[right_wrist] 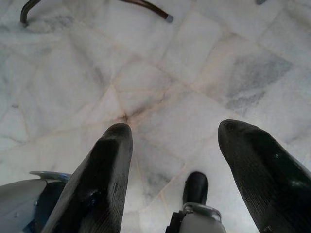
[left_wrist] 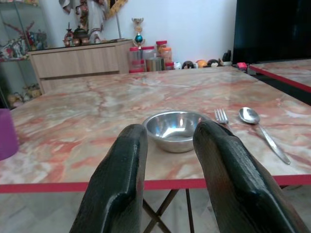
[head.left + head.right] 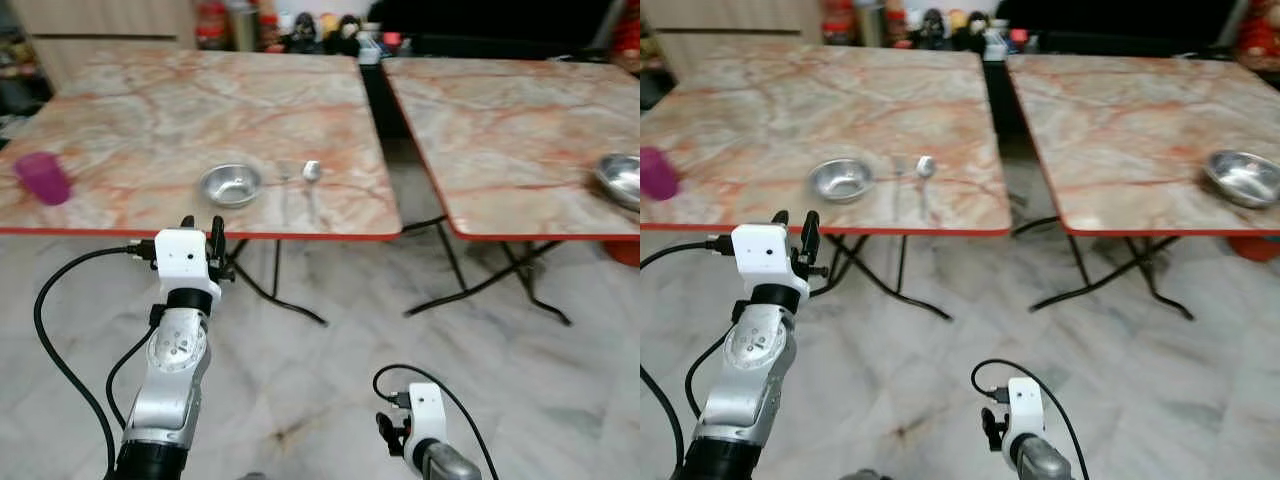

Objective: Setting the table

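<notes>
While the left gripper (image 2: 170,184) fingers gape empty, steel bowl (image 2: 176,130) just beyond, right gripper (image 1: 180,174) likewise.

Two marble-patterned folding tables with red edging stand side by side on a pale marble-tiled floor (image 3: 300,380), a narrow gap between them. On the left table (image 3: 150,110): a steel bowl (image 3: 230,184) near the front edge; a fork (image 3: 285,180) just beside it; a spoon (image 3: 312,178) beside the fork, toward the front right corner. A purple cup (image 3: 42,178) stands upright near the front left corner, well apart from the bowl. On the right table (image 3: 500,120): a second steel bowl (image 3: 622,180) near the middle of the front edge.
</notes>
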Controlling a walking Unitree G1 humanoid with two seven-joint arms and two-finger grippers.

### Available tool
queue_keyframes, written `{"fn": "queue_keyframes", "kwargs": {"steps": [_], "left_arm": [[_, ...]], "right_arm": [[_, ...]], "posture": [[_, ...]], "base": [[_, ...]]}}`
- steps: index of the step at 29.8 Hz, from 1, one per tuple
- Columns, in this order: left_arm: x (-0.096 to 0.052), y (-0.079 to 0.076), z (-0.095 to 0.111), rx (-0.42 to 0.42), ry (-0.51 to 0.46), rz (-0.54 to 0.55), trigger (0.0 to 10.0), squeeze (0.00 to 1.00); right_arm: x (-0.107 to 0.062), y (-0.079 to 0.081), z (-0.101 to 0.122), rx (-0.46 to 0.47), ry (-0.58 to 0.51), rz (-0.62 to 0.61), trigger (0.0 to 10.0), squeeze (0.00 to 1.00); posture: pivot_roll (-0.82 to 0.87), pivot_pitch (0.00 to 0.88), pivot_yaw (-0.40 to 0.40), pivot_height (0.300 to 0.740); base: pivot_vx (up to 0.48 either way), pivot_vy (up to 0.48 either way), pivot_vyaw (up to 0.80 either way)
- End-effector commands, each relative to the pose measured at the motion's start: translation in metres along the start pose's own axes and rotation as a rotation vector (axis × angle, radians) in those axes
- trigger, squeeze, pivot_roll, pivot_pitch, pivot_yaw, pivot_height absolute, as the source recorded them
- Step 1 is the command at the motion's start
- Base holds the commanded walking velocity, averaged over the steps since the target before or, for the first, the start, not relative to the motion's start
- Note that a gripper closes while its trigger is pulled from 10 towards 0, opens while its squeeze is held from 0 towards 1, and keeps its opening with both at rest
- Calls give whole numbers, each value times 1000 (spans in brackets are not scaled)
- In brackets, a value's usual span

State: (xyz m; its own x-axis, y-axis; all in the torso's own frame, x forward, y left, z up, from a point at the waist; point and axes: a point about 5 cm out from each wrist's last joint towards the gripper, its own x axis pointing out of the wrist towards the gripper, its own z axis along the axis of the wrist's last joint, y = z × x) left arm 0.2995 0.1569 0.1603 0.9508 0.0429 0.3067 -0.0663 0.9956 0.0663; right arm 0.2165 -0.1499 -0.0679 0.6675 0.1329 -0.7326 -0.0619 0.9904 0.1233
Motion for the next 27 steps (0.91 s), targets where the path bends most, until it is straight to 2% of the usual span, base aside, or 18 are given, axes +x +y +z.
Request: {"fn": "queue_keyframes", "kwargs": {"steps": [1, 16, 18, 22, 27], "left_arm": [[3, -7, 4, -6, -11, -19, 10000, 0], [9, -9, 10, -13, -23, -16, 10000, 0], [9, -8, 10, -13, -24, -14, 10000, 0], [9, -7, 10, -12, -23, -10, 10000, 0], [10, -7, 10, -11, -20, -6, 10000, 0]], "right_arm": [[-2, -9, -2, -1, 9, -26, 10000, 0], [-2, -9, -3, -13, 8, -28, 10000, 0], [-2, -9, -2, -30, 8, -23, 10000, 0], [-2, -8, -3, -15, 8, -23, 10000, 0], [-2, -8, -4, -16, 11, -21, 10000, 0]], "posture": [[140, 104, -39, 740], [135, 102, -37, 740], [135, 103, -36, 740], [136, 101, -34, 740], [134, 92, -30, 740]], "base": [[0, 0, 0], [0, 0, 59], [240, 0, 0], [272, 0, 800], [288, 0, 0]]}}
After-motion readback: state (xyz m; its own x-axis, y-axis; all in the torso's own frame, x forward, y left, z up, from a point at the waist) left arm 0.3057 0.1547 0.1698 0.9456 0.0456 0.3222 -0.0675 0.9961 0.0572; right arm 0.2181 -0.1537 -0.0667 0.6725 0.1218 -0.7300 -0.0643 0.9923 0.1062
